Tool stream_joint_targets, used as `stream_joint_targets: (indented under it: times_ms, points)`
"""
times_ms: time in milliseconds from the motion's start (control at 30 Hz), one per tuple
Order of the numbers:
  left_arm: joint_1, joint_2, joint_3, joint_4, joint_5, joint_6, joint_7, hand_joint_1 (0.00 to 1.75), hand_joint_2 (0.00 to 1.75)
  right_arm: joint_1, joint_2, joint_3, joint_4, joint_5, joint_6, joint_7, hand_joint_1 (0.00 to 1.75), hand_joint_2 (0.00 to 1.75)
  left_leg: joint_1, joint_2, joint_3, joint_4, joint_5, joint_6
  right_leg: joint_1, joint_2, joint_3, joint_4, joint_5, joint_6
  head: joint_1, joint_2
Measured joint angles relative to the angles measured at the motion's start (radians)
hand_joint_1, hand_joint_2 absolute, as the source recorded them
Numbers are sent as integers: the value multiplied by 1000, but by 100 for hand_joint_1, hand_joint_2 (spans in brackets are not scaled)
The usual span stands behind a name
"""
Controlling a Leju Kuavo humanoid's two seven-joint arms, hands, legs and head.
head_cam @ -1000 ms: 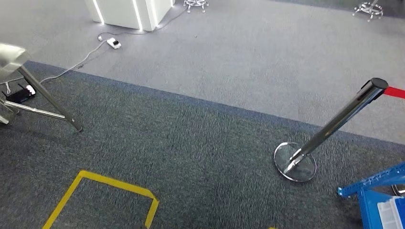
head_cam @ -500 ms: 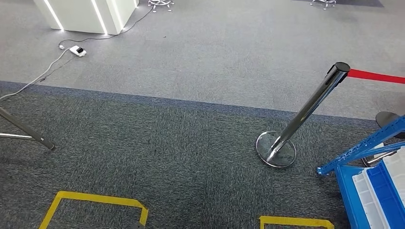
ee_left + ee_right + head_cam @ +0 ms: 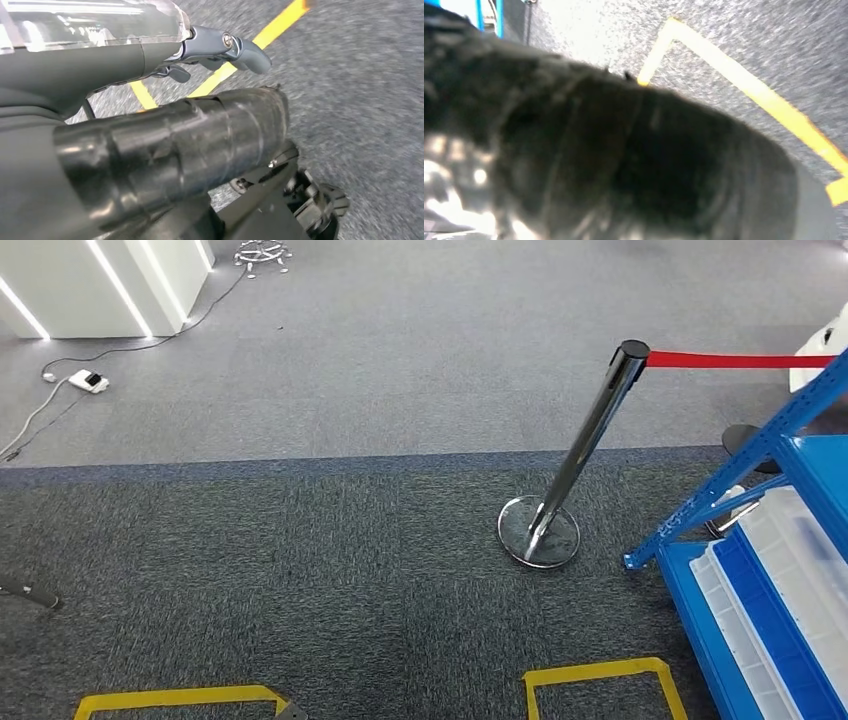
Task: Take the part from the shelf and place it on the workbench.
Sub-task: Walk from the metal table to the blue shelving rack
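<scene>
Left hand (image 3: 220, 47): grey thumb (image 3: 247, 50) stretched out, one darker finger (image 3: 175, 73) curled beneath it; nothing shows against them; the other fingers are hidden, so released or clenched cannot be told.
Right hand (image 3: 449, 210): a blurred patch with pale glints; state cannot be told.
Yellow floor tape (image 3: 280, 20): on the carpet just beyond the left thumb; an angled strip (image 3: 744, 85) also lies on the carpet under the right hand.
Dark grey carpet (image 3: 330, 570): beneath both hands, with two taped yellow corners (image 3: 600, 672) nearest the robot in the head view.
Blue shelf (image 3: 740, 470): forward of the hands, on the right-hand side, near the right-hand tape corner.
White bins (image 3: 800, 540): on the shelf, side by side with a blue bin (image 3: 770, 630).
Part: cannot be told apart among the bins.
Chrome stanchion (image 3: 590, 430): farther out than the tape, just left of the shelf, on a round base (image 3: 539, 531).
Red belt (image 3: 735, 360): runs from the stanchion top toward the shelf side.
Power strip (image 3: 88, 381): far out on the left-hand side, on paler carpet, cable attached.
White cabinet (image 3: 90, 280): beyond the power strip, with lit strips.
</scene>
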Motion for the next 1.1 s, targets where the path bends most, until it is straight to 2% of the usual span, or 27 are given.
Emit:
stream_joint_targets:
  times_ms: [67, 100, 133, 167, 200, 233, 300, 333, 367, 433, 467, 500, 567, 600, 633, 667, 700, 733, 800, 833, 867, 933, 967, 1000, 1033, 1067, 1100]
  points:
    - [2, 1, 0, 0, 1, 0, -1, 0, 0, -3, 0, 0, 0, 0, 0, 0, 0, 0, 3, -52, -52, 111, -59, -4, -2, 21, 5, -6, 3, -9, 0, 0]
    - [4, 1, 0, 0, 1, 0, 0, 0, 0, -4, 1, 0, 0, 0, 0, 0, 0, 0, 3, -61, -88, 178, -86, -5, -1, 33, 5, -5, 3, -11, 0, 0]
    - [5, 1, 0, 0, 1, 0, 0, 0, 0, -5, 1, 0, 0, 0, 0, -1, 0, 0, 3, -64, -118, 230, -98, -6, 0, 47, 5, -4, 2, -12, 0, 0]
    - [7, 1, 0, 0, 1, 0, 0, 0, 0, -4, 1, -1, 0, 0, 0, -1, 0, 0, 4, -65, -134, 248, -90, -7, 0, 61, 5, -2, 1, -12, 0, 0]
    - [7, 1, 0, 0, 1, 0, 0, 0, 0, -4, 1, -1, 0, 0, 0, -1, 0, 0, 4, -67, -132, 227, -61, -7, 0, 75, 6, 1, -1, -11, 0, 0]
    - [6, 1, 0, 0, 1, 0, -1, 0, 0, -4, 1, -1, 0, 0, 0, -1, 0, 0, 6, -73, -112, 171, -19, -7, -1, 89, 6, 6, -3, -8, 0, 0]
    - [5, 2, 0, 0, 1, 0, -1, 0, 0, -5, 2, -1, 0, 0, 0, -1, 0, 0, 9, -113, -64, 47, 42, -4, -3, 113, 1, 21, -11, 1, 0, 0]
    - [4, 2, 0, 0, 1, 0, -1, 0, 0, -5, 2, -1, 0, 0, 0, -1, 0, 0, 9, -128, -51, 12, 55, -2, -4, 122, -4, 27, -14, 7, 0, 0]
    - [3, 2, 0, 0, 1, 0, -1, 0, 0, -5, 2, -1, 0, 0, 0, -1, 0, 0, 7, -137, -46, -1, 55, 2, -5, 130, -9, 31, -15, 13, 0, 0]
    - [0, 2, 0, 0, 1, 0, -2, 0, 0, -2, 1, -3, 1, 0, 0, -1, 0, 0, 5, -120, -46, -5, 60, 12, -7, 144, -14, 32, -13, 25, 0, 0]
    - [0, 2, 0, 0, 0, 0, -2, 0, 0, -1, 1, -4, 1, 0, 1, -1, 0, 0, 5, -110, -44, -9, 63, 19, -7, 135, -17, 37, -17, 29, 0, 0]
    - [-1, 2, 0, 0, 0, 0, -2, 0, 0, -1, 1, -5, 1, 0, 1, -1, 0, 0, 6, -99, -42, -14, 66, 26, -6, 116, -26, 57, -30, 33, 1, 0]
    - [0, 2, 0, 0, -1, 0, -2, 0, 0, -3, 1, -6, 1, 0, 1, 0, 0, 0, 5, -75, -40, -20, 67, 35, -6, 59, -71, 151, -84, 41, 3, 0]
    - [1, 2, 0, 0, -1, 0, -1, 0, 0, -4, 1, -6, 1, 1, 1, 0, 0, 0, 3, -61, -40, -20, 66, 37, -8, 42, -104, 216, -115, 44, 3, 0]
    - [3, 2, 0, 0, -2, -1, 0, 0, 0, -4, 1, -6, 1, 1, 1, 0, 0, 0, 2, -48, -40, -20, 65, 38, -11, 33, -132, 270, -135, 47, 3, 0]
    - [3, 3, 0, 0, -2, -1, 1, 0, 0, -3, 1, -6, 1, 1, 2, 0, 0, 0, 1, -35, -40, -20, 64, 38, -13, 28, -145, 296, -137, 49, 3, 0]
    - [3, 3, 0, 0, -2, -1, 1, 0, 0, -2, 1, -6, 1, 1, 2, 0, 0, 0, 1, -23, -39, -20, 62, 38, -15, 24, -139, 284, -120, 50, 3, 0]
    - [3, 3, 0, 0, -2, -1, 1, 0, 0, -1, 1, -6, 1, 1, 2, 0, 0, 0, 1, -13, -37, -20, 60, 36, -15, 16, -112, 234, -89, 49, 3, 0]
    - [2, 3, 0, 0, -2, -1, 1, 0, 0, -2, 1, -7, 1, 2, 2, 0, 0, 0, -1, 6, -30, -20, 55, 30, -11, -22, -38, 96, -33, 40, 3, 0]
    - [1, 3, 0, 0, -2, -2, 1, 0, 0, -4, 1, -7, 1, 2, 1, -1, 0, 0, -2, 14, -26, -20, 52, 25, -6, -36, -14, 50, -21, 34, 3, 0]
    - [1, 3, 0, 0, -2, -2, 1, 0, 0, -5, 1, -7, 1, 2, 1, -1, 0, 0, -2, 21, -23, -20, 49, 19, -1, -44, -3, 27, -18, 28, 3, 0]
    - [-1, 1, 0, 0, -2, -2, 1, 0, 0, -5, 0, -7, 1, 3, 1, 0, 0, 0, -1, 37, -15, -24, 45, 6, 3, -27, -1, 20, -18, 17, 3, 0]
    - [-3, 1, 0, 0, -2, -2, 1, 0, 0, -4, 0, -7, 1, 3, 1, 0, 0, 0, 1, 32, -11, -22, 41, 0, 2, -16, 3, 14, -15, 12, 3, 0]
    - [-3, 0, 0, 0, -3, -2, 1, 0, 0, -3, -1, -8, 1, 3, 1, 0, 0, 0, 3, 15, -14, -9, 29, -5, -1, -6, 8, 6, -11, 5, 3, 0]
    - [-3, 0, 0, 0, -3, -2, 0, 0, 0, -4, -1, -8, 1, 3, 1, 0, 0, 0, 4, -9, -27, 26, 7, -9, -4, 4, 12, 0, -7, -1, 2, 0]
    - [-1, 1, 0, 0, -3, -2, 0, 0, 0, -5, -1, -8, 1, 3, 2, 0, 0, 0, 6, -37, -53, 81, -23, -11, -6, 14, 15, -3, -4, -5, 2, 0]
    - [1, 1, 0, 0, -3, -2, 0, 0, 0, -6, -2, -9, 1, 3, 2, 0, 0, 0, 6, -55, -87, 150, -56, -11, -7, 26, 15, -3, -3, -9, 2, 0]
